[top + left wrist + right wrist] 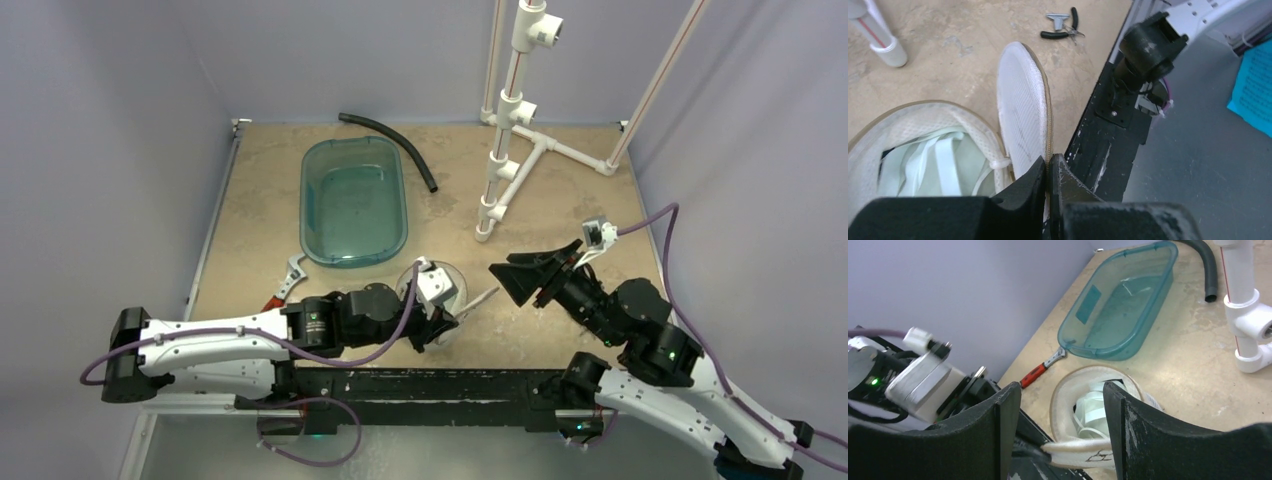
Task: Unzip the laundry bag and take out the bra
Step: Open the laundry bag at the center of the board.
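**Left end effector clenched on the lid**

Top view: we log the laundry bag at the worktop's near edge, below the teal tub. The right end effector is alongside, released.
Left wrist: jaws pinch the lid's zip rim and the lid stands upright.
Right wrist: the bag gapes, with white straps inside.

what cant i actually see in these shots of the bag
Top view: the left gripper covers most of the laundry bag.
Left wrist view: the bag's wall hides part of the bra.
Right wrist view: the right gripper blocks the bag's lower right part.
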Tool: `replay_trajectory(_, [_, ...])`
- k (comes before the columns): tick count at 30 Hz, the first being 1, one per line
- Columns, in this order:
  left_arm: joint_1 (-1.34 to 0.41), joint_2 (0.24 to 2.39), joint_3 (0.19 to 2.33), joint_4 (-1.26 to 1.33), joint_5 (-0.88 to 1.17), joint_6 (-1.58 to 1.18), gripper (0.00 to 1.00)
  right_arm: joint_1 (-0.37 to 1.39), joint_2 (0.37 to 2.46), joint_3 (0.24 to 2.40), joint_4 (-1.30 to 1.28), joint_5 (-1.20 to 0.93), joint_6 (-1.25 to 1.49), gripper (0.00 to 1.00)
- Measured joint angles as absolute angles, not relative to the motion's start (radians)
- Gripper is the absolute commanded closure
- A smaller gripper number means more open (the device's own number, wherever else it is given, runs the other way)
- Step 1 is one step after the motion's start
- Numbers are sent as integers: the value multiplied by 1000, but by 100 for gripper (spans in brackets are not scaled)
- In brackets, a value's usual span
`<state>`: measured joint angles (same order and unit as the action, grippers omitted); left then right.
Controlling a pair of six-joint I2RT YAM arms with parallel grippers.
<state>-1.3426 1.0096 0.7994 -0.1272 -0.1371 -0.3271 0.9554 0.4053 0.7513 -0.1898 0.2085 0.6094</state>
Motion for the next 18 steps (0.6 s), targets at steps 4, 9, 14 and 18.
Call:
replay_trajectory(4, [-1429,1067,833,-126,-158,-292,82,955,392,751,-216,236,609,35])
replay_trajectory(9, [-1567,1158,857,-117,-207,-267,58,955,372,751,-250,273,604,35])
replay_trajectory(14, [-1635,1222,857,-108,-234,-267,49,955,359,754,-284,298,595,35])
replay_trajectory(18, [-1641,1196,838,-84,-310,-279,23,955,358,757,-307,298,590,35])
